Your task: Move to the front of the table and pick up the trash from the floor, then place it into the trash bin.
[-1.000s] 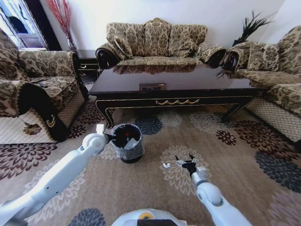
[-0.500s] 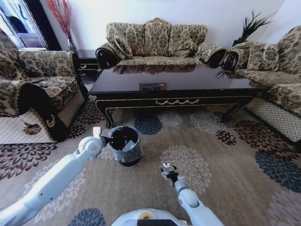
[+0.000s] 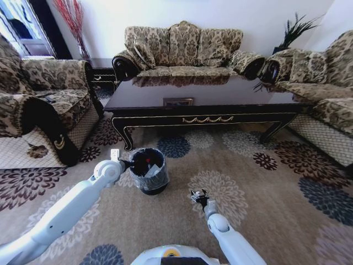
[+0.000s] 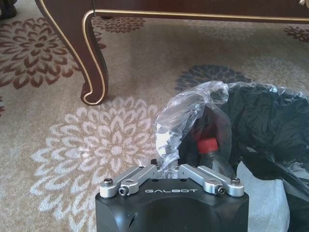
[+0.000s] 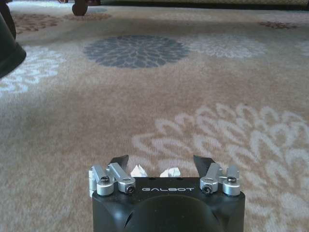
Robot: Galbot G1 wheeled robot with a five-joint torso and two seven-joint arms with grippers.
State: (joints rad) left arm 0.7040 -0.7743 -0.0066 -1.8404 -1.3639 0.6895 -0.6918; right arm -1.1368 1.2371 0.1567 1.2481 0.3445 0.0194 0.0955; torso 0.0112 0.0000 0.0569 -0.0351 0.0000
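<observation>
Your right gripper (image 3: 199, 195) sits low on the carpet (image 3: 265, 187) right of the bin (image 3: 148, 169), jaws apart around the white scrap (image 5: 169, 172). Your left gripper (image 4: 166, 166) pinches the bin's bag (image 4: 186, 113), jaws together. Open carpet lies between the bin and the table (image 3: 204, 118).

Daylight from the window (image 3: 19, 25) at the far left lights the room evenly, and the glossy coffee table (image 3: 204, 94) mirrors the sofa (image 3: 185, 49). The head view bends at its edges. Wrist views are sharp.
</observation>
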